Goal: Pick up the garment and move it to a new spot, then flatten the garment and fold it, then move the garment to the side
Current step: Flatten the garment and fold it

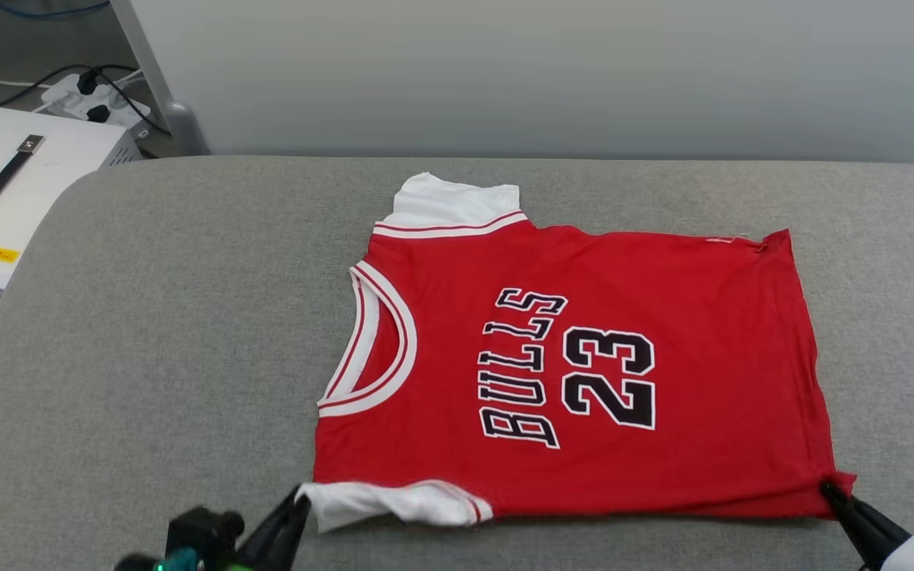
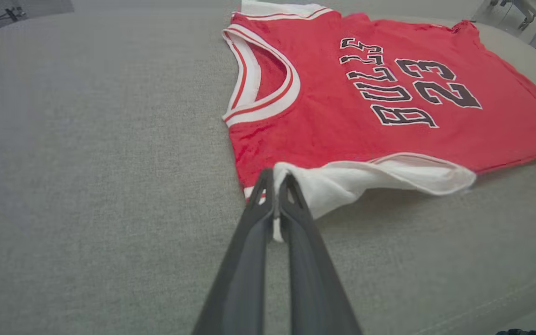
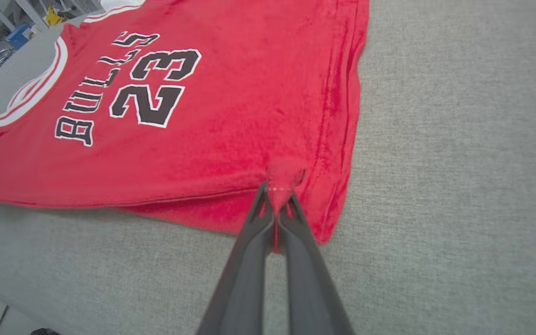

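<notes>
A red jersey lies spread flat, front up, on a grey pad, a little right of the pad's middle. Its white-trimmed collar points to the pad's left end and its hem to the right end, so the black "BULLS" and "23" read sideways. One white sleeve pokes out toward the pad's far edge. The other sleeve is rumpled along the side nearest the pad's front edge.

At the pad's front left, the left gripper has its two dark fingers closed together on the tip of that near sleeve; in the left wrist view a strip of white cloth shows pinched between them. At the pad's front right, the right gripper is closed tight on the jersey's near hem corner, with a small bunch of red cloth caught between its fingers.

Off the pad's far left corner stand a white box and a power strip.
</notes>
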